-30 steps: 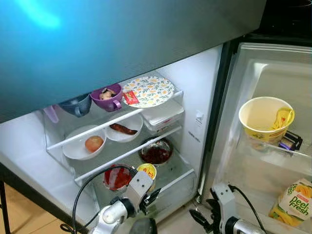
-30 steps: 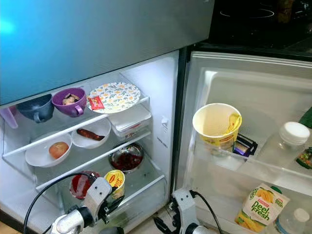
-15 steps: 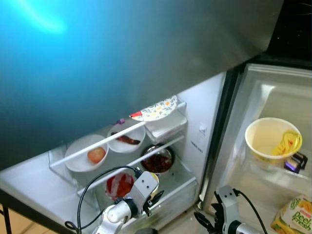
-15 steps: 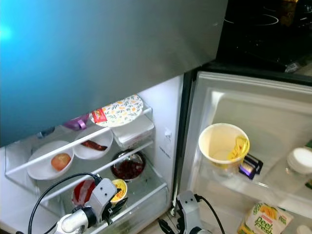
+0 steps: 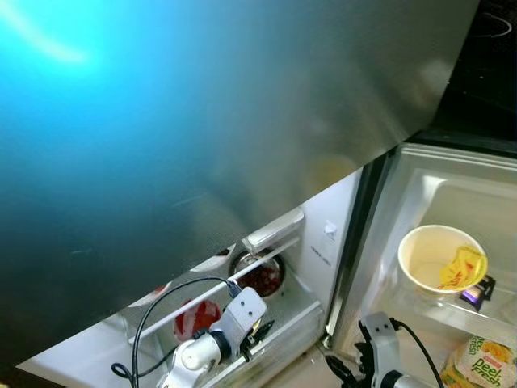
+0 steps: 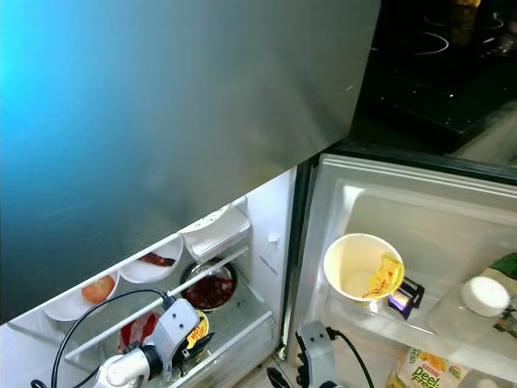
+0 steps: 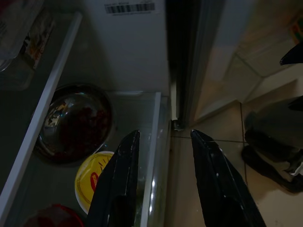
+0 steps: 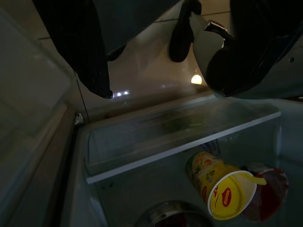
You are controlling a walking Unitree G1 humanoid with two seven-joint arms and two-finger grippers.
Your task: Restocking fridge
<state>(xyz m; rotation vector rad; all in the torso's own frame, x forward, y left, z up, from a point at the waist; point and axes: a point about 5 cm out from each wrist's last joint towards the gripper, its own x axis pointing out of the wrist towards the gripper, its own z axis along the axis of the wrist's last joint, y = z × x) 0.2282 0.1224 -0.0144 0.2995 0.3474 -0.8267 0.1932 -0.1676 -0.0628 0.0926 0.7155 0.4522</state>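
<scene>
Fridge shelf [image 6: 153, 311]: yellow-lidded can [image 6: 195, 332] upright.

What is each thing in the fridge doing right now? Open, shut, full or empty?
Fridge door: open.
Left gripper: open, holding nothing, at the front of the bottom shelf.
Right gripper: open, holding nothing.
Yellow cup: upright in the door rack, a yellow packet inside.
Metal bowl: holds dark red food.
Yellow can: upright, lid on.
Bottle: capped.

upper shelf hidden, camera apparently tilted
</scene>
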